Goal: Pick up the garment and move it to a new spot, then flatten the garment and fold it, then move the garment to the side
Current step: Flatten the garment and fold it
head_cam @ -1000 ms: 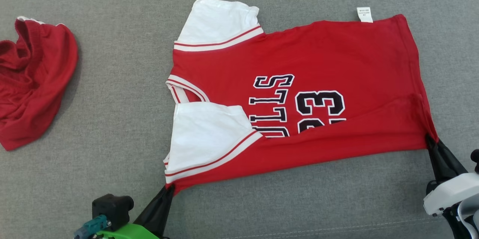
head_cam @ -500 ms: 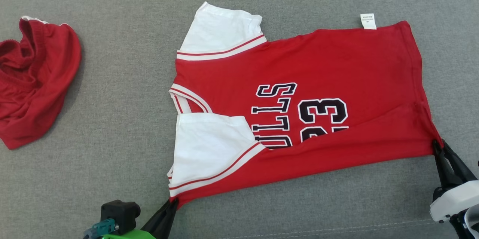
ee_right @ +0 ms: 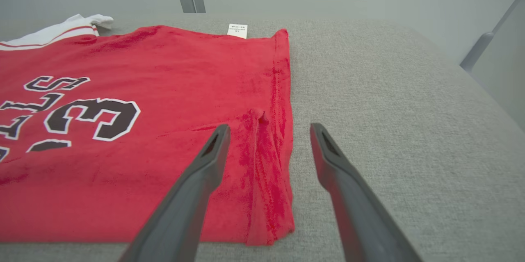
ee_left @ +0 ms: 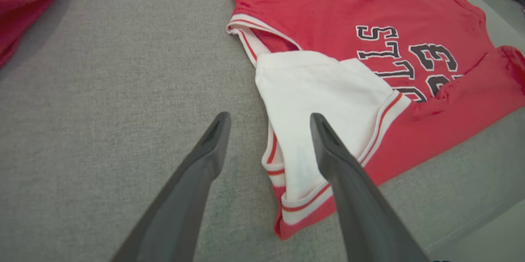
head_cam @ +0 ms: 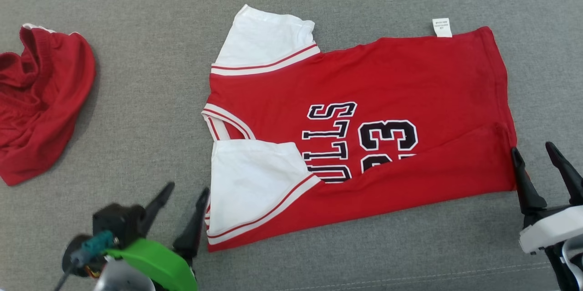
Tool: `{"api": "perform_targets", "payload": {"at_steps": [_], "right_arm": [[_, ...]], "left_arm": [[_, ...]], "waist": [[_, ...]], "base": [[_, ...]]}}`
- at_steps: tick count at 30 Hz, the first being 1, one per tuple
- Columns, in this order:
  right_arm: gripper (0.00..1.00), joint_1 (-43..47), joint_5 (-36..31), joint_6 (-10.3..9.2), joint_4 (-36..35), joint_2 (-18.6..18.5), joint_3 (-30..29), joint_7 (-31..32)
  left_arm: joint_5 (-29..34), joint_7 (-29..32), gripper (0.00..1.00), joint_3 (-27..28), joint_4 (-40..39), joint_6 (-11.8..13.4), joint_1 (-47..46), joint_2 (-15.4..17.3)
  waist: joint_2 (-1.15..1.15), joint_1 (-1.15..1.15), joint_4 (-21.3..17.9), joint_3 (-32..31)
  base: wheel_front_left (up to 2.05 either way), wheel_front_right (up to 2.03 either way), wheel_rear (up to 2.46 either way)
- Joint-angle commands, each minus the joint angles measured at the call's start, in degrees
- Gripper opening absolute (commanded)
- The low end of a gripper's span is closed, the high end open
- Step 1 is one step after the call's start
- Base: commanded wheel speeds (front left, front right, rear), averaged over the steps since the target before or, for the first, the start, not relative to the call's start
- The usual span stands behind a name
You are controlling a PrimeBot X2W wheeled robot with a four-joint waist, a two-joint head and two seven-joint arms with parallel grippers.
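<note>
Head view watcher: the left gripper (head_cam: pixel 188 187) has its two long dark fingers spread wide with nothing between them. One tip sits just beside the folded white sleeve (head_cam: pixel 253 181) of the red knit basketball jersey (head_cam: pixel 387 81). What do you get?

Wrist view watcher: in the left wrist view, one finger crosses over that sleeve and the other over the bare grey woven cushion (ee_left: pixel 102 89). The jersey's collar-end edge lies between them. I cannot tell whether the finger touches the cloth.

Head view watcher: the right gripper (head_cam: pixel 532 147) is parted just as wide and holds nothing. It is at the jersey's hem end, one tip right by the hem corner.

Wrist view watcher: the right wrist view agrees. One finger is over the red hem, the other over grey weave, and the stitched hem edge runs between them. A small pucker marks where the folded flap ends.

Head view watcher: the jersey lies flat on the cushion between the two grippers. Its near long side is folded onto the front, covering part of the black white-outlined lettering (head_cam: pixel 405 136). The sleeves are smooth white with red-striped bands. A small white label (head_cam: pixel 442 27) pokes out of the jersey's far edge near the hem.

Wrist view watcher: a crumpled red cloth (head_cam: pixel 41 99), soft and bunched, sits well apart from the jersey, beyond its collar end.
</note>
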Motion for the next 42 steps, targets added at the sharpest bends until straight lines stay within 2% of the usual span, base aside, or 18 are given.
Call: {"api": "perform_targets", "payload": {"at_steps": [1, 6, 10, 17, 23, 31, 42], "right_arm": [[1.00, -1.25, -0.81, -0.10, -0.84, 0.60, 0.05, -0.18], [1.00, -4.50, -2.44, -0.10, -2.94, 1.91, 1.64, -0.18], [1.00, -7.65, -3.45, -0.10, -3.97, 2.42, 2.52, -0.18], [1.00, -12.23, -4.08, -0.10, -5.27, 3.42, 4.12, -0.18], [1.00, -14.78, -4.27, -0.10, -6.00, 4.35, 4.47, -0.18], [1.00, -16.01, -4.28, -0.10, -6.86, 5.74, 4.17, -0.18], [1.00, -15.93, -4.86, -0.10, -7.45, 7.91, 3.56, -0.18]], "left_arm": [[1.38, 0.22, 1.00, 0.86, -0.88, 0.41, -2.92, 0.96], [1.26, 5.34, 1.00, 3.09, -3.13, -1.38, -15.36, 2.24], [0.42, 11.39, 1.00, 3.88, -0.17, -4.09, -28.03, 2.72], [-2.90, 23.87, 1.00, 2.14, 10.56, -10.13, -47.74, 1.52], [-1.83, 30.39, 1.00, -1.10, 20.88, -13.96, -58.22, 1.16], [-0.21, 32.43, 1.00, -4.34, 28.81, -16.00, -65.39, 0.65], [2.87, 31.84, 1.00, -7.51, 34.96, -16.79, -69.61, 3.60]], "waist": [[0.00, 0.00, -0.01, 0.30], [0.00, 0.00, -0.38, 3.51], [0.00, 0.00, -1.17, 7.27], [0.00, 0.00, -3.86, 13.54], [0.00, 0.00, -6.95, 17.65], [0.00, 0.00, -10.33, 21.27], [0.00, 0.00, -13.61, 23.25]], "base": [[0.00, 0.00, 0.00], [0.00, 0.00, 0.00], [0.00, 0.00, 0.00], [0.00, 0.00, 0.00], [0.00, 0.00, 0.00], [0.00, 0.00, 0.00], [0.00, 0.00, 0.00]]}}
